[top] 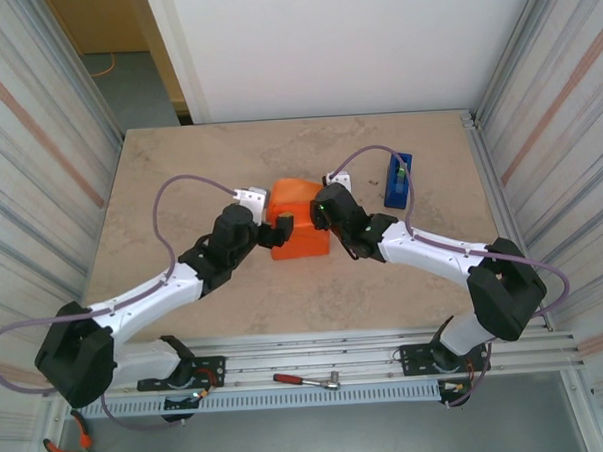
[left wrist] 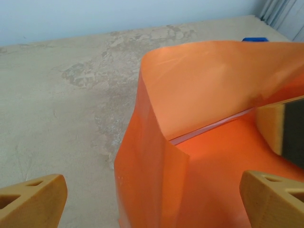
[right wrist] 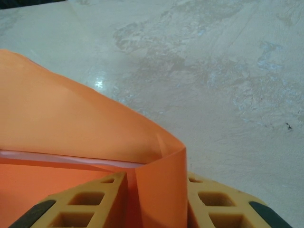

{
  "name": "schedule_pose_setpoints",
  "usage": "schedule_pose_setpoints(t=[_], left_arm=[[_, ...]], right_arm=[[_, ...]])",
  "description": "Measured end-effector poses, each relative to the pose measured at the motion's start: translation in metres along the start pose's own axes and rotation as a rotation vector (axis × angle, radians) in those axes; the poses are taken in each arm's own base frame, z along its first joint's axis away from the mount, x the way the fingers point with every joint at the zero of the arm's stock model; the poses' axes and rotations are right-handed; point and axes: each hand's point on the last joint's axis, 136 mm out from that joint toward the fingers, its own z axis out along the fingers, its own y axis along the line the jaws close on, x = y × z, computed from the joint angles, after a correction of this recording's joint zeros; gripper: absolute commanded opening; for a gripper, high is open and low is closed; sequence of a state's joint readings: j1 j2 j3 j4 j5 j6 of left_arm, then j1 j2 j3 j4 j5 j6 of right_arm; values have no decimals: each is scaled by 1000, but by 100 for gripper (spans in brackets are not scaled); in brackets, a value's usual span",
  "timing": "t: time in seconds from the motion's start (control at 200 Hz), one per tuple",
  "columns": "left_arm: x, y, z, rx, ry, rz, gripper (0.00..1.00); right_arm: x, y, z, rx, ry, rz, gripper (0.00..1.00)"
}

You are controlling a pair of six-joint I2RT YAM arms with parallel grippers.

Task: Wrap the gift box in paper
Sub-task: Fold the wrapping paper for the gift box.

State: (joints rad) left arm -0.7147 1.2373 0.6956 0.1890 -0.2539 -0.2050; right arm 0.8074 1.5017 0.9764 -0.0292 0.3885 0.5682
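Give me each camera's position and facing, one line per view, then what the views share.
Top external: high behind the arm bases, looking down on the table; both arms show, left gripper and right gripper either side of the paper.
Left wrist: low beside the paper, facing across the table; its fingers stand wide apart at the bottom corners.
Right wrist: low at the paper's other side, facing bare tabletop; its fingers pinch a paper fold.
Shared: all three show the orange paper.

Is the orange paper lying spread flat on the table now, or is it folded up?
Folded up: the paper rises in curved walls with a creased corner.
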Motion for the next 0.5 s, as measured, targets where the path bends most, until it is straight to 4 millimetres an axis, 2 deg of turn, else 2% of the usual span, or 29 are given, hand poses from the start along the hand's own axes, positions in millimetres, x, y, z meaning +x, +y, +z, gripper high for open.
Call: schedule_pose_setpoints(t=[0.14,0.2,0.241,0.311,0.371,0.426,0.501], left_arm=[[10,4,16,-42,21,16,92],[6,6,20,-59,9,16,91],[4,7,23,-72,2,16,90],[4,9,27,-90,-5,14,89],[2,10,28,-99,-14,12,89],[2,11,29,-105,-16,9,88],[2,11,29,-107,-16,9,87]], right_arm=[[0,0,0,0,0,0,33],[0,0,0,0,2,-1,35],[0,0,-1,1,7,-2,41],[1,2,-2,-5,29,-6,62],[2,4,-5,-4,55,-17,76],[0,7,-8,-9,73,-24,84],[-8,10,-14,-17,76,-15,89]])
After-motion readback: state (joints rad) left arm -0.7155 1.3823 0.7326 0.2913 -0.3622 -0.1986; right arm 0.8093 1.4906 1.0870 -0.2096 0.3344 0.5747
